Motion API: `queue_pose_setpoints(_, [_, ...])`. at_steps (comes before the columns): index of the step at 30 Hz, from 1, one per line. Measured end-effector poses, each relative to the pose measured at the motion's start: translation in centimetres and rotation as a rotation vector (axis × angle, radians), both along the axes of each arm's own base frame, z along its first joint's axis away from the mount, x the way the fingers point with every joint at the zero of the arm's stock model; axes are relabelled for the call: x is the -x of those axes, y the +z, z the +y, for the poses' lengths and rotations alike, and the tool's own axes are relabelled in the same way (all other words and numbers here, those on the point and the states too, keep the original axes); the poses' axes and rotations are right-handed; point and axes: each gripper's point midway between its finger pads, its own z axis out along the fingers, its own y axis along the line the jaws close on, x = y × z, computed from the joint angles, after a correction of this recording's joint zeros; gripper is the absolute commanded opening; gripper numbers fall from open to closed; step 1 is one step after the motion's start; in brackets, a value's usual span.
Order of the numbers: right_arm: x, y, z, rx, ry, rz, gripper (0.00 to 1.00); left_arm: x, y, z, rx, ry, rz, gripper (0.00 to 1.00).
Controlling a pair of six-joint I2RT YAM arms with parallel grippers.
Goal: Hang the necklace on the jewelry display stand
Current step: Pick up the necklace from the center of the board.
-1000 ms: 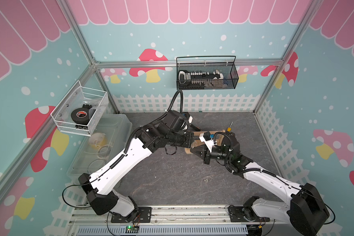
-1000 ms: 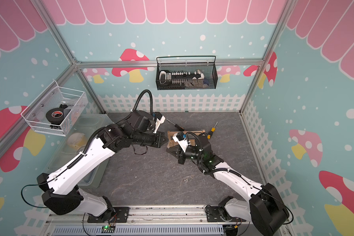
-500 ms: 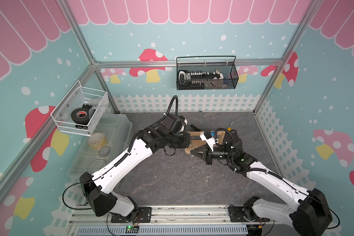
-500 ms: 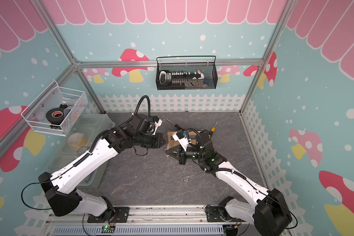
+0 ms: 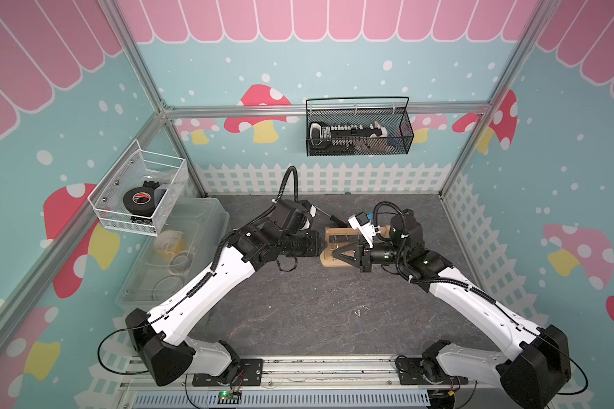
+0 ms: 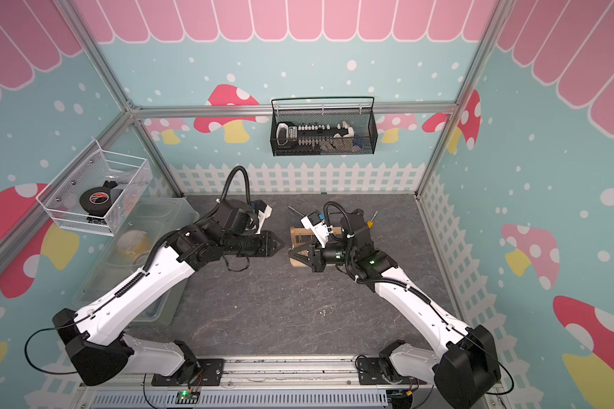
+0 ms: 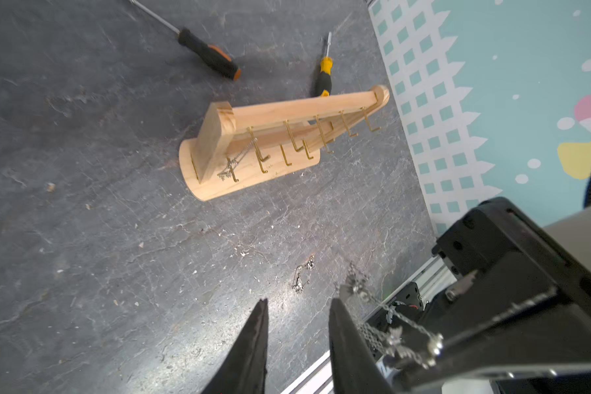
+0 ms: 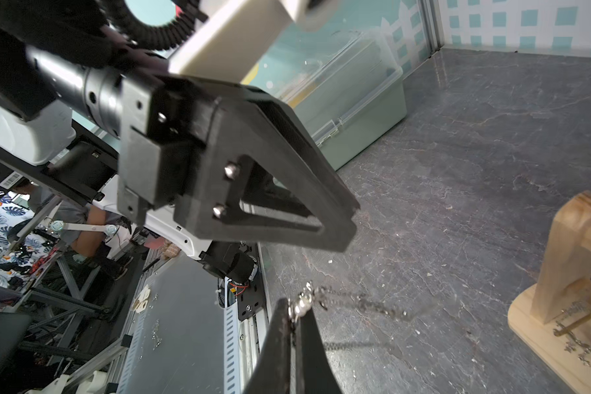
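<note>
the right claw (image 8: 296, 307) is pinching the necklace (image 8: 362, 303) by its clasp, the chain dangling above the surface (image 8: 458, 170). the left claw (image 7: 298, 302) is hovering spread, nothing between its fingers. the jewelry display stand (image 7: 273, 114) is standing nearer the surface's back edge.

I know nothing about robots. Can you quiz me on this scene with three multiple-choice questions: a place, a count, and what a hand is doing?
1. Where is the black tape roll? A in the white wire basket on the wall; B on the floor; C on the wooden rack.
2. How many screwdrivers lie near the jewelry display stand? A one; B two; C four.
3. The right hand is: A wide open; B shut on the necklace; C gripping a screwdriver.
Answers: A, the roll sits inside the basket; B, one orange-black and one yellow-black show; B, it pinches the chain.
</note>
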Motion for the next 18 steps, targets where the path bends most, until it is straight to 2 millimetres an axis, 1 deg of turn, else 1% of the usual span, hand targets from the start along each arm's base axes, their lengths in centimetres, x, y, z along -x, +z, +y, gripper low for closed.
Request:
queue_pose_setpoints(2, [-0.1, 0.1, -0.1, 0.001, 0.000, 0.015, 0.00, 0.0, 0.9, 0.1, 0.011, -0.015, -0.048, 0.31])
queue_pose_setpoints(4, [-0.2, 0.3, -0.3, 0.000, -0.003, 0.026, 0.00, 0.1, 1.2, 0.0, 0.016, -0.033, -0.080, 0.32])
queue_pose_setpoints(7, [-0.4, 0.4, -0.6, -0.002, -0.012, 0.040, 0.00, 0.1, 0.4, -0.2, 0.011, -0.068, -0.106, 0.32])
queue_pose_setpoints(10, [-0.5, 0.7, -0.8, -0.009, -0.013, 0.059, 0.00, 0.4, -1.3, -0.7, -0.002, -0.106, -0.104, 0.32])
queue_pose_setpoints(12, [-0.5, 0.9, -0.9, -0.015, -0.009, 0.067, 0.00, 0.6, -2.1, -1.2, -0.004, -0.130, -0.106, 0.32])
queue_pose_setpoints(15, [-0.3, 1.2, -1.0, -0.022, -0.003, 0.083, 0.00, 1.1, -2.4, -2.1, 0.002, -0.166, -0.126, 0.32])
queue_pose_setpoints(18, [-0.2, 1.6, -1.0, -0.030, 0.004, 0.090, 0.00, 1.2, -2.0, -2.9, 0.019, -0.186, -0.162, 0.32])
